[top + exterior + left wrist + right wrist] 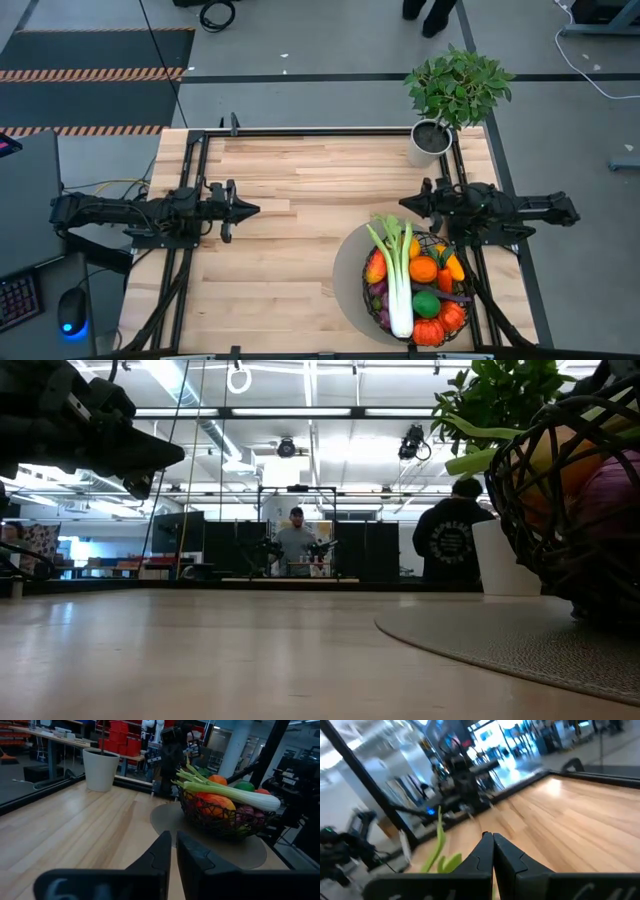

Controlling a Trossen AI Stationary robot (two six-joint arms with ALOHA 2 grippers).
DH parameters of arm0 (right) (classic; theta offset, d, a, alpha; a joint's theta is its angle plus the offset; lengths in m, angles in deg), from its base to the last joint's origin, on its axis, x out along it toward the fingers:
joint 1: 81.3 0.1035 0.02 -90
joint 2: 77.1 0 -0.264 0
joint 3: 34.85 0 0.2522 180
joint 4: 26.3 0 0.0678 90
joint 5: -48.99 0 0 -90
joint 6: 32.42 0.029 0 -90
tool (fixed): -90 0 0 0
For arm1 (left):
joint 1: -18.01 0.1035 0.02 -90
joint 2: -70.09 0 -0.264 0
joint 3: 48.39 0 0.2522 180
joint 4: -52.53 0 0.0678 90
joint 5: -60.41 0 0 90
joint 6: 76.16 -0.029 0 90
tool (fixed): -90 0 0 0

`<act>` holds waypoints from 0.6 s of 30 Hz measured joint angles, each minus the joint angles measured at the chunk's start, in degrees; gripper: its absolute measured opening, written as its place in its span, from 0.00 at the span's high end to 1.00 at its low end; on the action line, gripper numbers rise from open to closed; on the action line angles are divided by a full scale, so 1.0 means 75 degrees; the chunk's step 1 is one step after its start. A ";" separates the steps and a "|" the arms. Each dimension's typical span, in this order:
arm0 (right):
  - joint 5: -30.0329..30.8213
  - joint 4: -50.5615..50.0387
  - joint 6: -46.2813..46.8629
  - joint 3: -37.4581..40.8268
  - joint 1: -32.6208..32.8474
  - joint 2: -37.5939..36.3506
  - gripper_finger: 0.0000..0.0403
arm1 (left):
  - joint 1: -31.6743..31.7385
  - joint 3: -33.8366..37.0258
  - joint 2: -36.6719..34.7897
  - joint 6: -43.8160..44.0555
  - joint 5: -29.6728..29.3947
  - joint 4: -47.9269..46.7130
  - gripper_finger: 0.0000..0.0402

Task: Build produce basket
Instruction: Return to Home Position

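**A:** Where does the basket lie against the pincers?

**B:** The basket (366, 292) sits on a round grey mat (347, 262) on the pale wood-plank worktop (300, 170). The right pincer (404, 203) hangs just beyond the basket's rim, between the basket and the white pot (430, 143) of a leafy plant (458, 80). The left pincer (252, 210) is well apart from the basket, across bare planks.

**A:** And their grip?

**B:** Each has its dark fingers pressed together to a thin slit, with nothing held between them and touching nothing.

**A:** What is the basket like?

**B:** It is a round bowl of dark woven wire, a see-through mesh, heaped with produce (445, 282). A long green-and-white leek (400, 285) lies across the top, with a round orange (423, 268) and a green lime (427, 304) beside it. A ridged small pumpkin (429, 332) sits at the basket's side farthest from the pot
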 joint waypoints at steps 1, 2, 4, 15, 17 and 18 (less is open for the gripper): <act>-0.0041 0.0430 0.0064 0.0244 0.0001 0.0014 0.98 | 0.0000 0.0000 0.0000 0.0000 -0.0003 0.0000 0.91; -0.0033 0.0434 0.0111 0.0277 0.0003 0.0035 0.98 | 0.0000 0.0000 -0.0003 -0.0006 -0.0003 -0.0016 0.91; 0.0130 0.0546 -0.0154 0.0280 0.0000 0.0146 0.98 | 0.0000 0.0000 0.0000 -0.0001 0.0006 -0.0007 0.91; 0.0295 0.0531 -0.0118 0.0283 -0.0181 0.0169 0.98 | 0.0000 0.0000 -0.0001 -0.0005 0.0001 -0.0003 0.93; 0.0288 0.0531 -0.0330 0.0283 -0.0181 0.0169 0.98 | 0.0000 0.0000 0.0000 -0.0001 0.0001 -0.0003 0.93; 0.0276 0.0532 -0.0402 0.0283 -0.0181 0.0169 0.97 | 0.0000 0.0003 -0.0003 0.0000 0.0001 -0.0003 0.92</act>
